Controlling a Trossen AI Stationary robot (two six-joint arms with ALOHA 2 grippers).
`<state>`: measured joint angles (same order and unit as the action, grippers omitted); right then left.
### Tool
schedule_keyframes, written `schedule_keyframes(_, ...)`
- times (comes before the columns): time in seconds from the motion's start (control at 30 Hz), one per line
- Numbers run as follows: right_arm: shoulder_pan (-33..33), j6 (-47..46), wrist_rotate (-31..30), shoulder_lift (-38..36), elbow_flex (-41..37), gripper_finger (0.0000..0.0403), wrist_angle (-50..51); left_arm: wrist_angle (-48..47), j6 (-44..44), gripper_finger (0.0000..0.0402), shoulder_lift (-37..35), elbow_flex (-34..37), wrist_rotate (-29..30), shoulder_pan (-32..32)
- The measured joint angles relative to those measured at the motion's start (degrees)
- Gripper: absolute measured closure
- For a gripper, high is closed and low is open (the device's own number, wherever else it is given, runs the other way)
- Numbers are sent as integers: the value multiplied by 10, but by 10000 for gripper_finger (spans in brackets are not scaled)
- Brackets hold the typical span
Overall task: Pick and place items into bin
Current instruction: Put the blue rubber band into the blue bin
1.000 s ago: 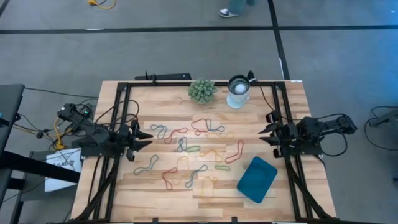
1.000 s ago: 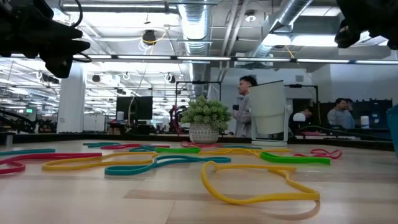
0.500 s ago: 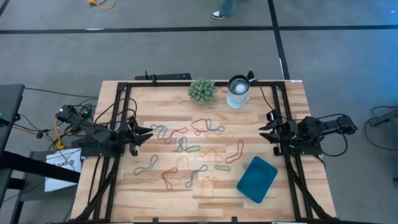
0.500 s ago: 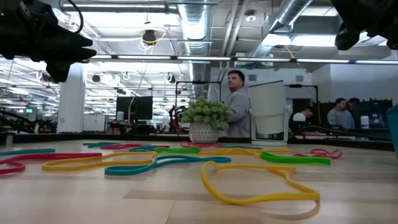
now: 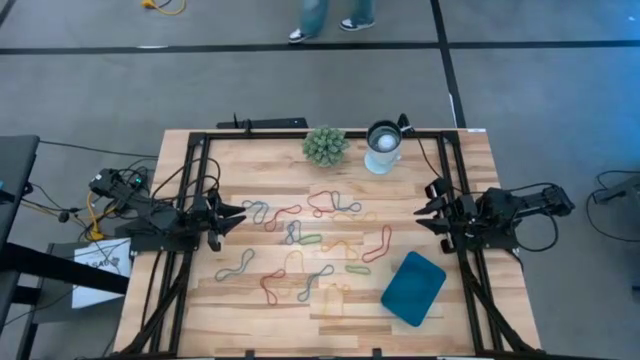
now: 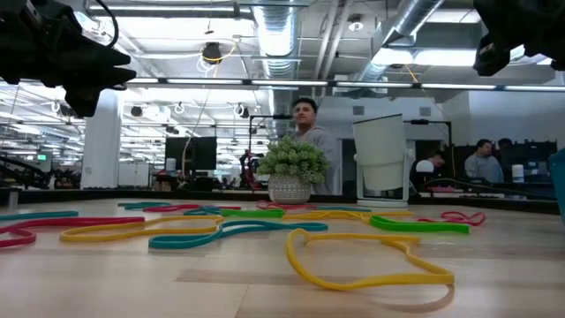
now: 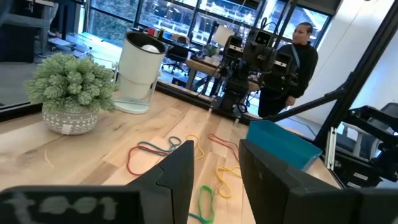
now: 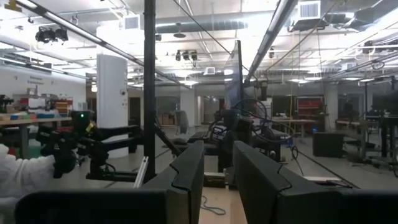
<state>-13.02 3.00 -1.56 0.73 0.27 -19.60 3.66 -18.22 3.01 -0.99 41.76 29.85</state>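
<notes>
High view: rubber-band loops point(image 5: 300, 238) are seen scattered mid-desk point(image 5: 250, 320), bin point(image 5: 413, 288) beside them. Left tool point(image 5: 232, 218) and right tool point(image 5: 428, 206) are held released, empty, at opposite desk edges.

Left arm stationed at the table's left edge, left gripper point(image 5: 232, 217) raised with fingers parted, right arm at the right edge, right gripper point(image 5: 426, 210) raised, fingers likewise parted, both empty.
</notes>
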Motion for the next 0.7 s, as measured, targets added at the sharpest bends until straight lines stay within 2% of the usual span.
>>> schedule_keyframes(0.37, 0, 29, -12, 0, 0, 321, -2, -1, 6, 285, 0, 0, 5, 0)
schedule_keyframes(0.6, 0, -55, -142, 0, 0, 321, 16, 3, 3, 285, 0, 0, -8, 0)
schedule_keyframes(0.7, 0, -102, -168, 1, 0, 323, 15, 24, 7, 285, 0, 2, -31, 0)
